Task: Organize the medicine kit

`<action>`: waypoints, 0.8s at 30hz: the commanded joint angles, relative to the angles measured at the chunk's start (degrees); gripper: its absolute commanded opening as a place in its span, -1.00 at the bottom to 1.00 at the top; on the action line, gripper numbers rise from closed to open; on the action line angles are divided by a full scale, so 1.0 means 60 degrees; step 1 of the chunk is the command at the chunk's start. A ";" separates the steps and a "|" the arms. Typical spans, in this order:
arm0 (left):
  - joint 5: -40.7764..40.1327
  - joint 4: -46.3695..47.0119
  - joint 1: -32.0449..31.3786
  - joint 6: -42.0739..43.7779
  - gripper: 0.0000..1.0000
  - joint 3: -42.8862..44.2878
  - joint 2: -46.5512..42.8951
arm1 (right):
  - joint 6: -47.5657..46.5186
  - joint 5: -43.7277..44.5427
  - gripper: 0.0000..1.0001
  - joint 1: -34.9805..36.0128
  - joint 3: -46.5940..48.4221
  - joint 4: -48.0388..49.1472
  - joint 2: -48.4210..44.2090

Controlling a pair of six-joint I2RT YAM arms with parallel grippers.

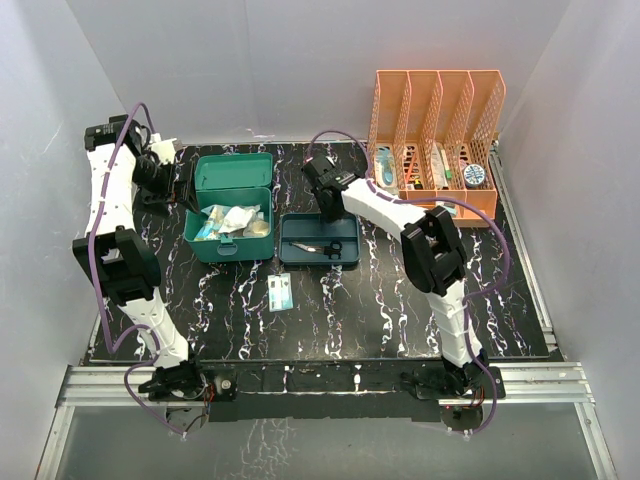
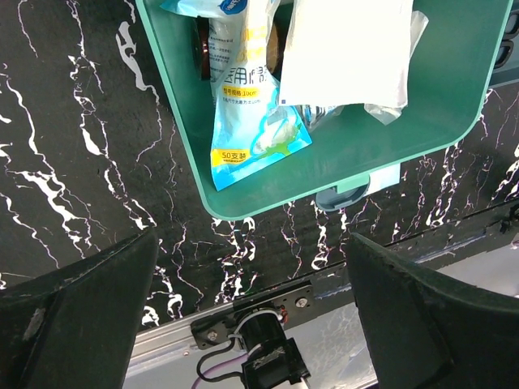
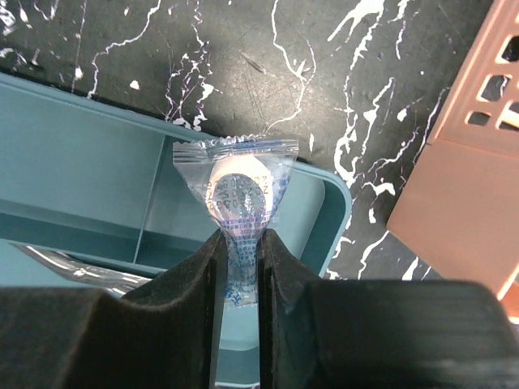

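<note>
Teal-green rectangular plastic medicine kit [image 1: 232, 232] sits open at back-left on the black marbled table [image 1: 400, 300], lid up behind it, stuffed with a blue-and-white pouch [image 2: 251, 105] and white packets [image 2: 349, 49]. Left gripper [image 2: 251, 239] hovers by the kit's left side, fingers spread wide, nothing between them. Just beside the kit on its right lies the flat dark blue-grey compartment tray [image 1: 320, 262], with a metal tool [image 1: 318, 247] in it. Over the tray's right end, the right gripper [image 3: 241, 243] pinches a small clear sachet with a white disc [image 3: 242, 190]. The orange mesh file rack [image 1: 435, 140] stands close on the right. A small card [image 1: 280, 293] lies in front.
</note>
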 commanded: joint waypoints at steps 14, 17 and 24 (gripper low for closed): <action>0.0327 -0.0160 0.0053 0.0231 0.96 -0.0540 -0.0136 | -0.6595 -0.1658 -0.72 -0.0152 -0.0015 0.1137 0.0224; 0.0316 -0.0149 0.0051 0.0278 0.96 -0.0539 -0.0139 | -0.7192 -0.1610 -0.76 -0.0167 -0.0108 0.1002 0.0319; 0.0397 -0.0118 0.0052 0.0223 0.96 -0.0532 0.0017 | -0.7545 -0.1531 -0.78 -0.0180 -0.0668 0.0778 -0.0023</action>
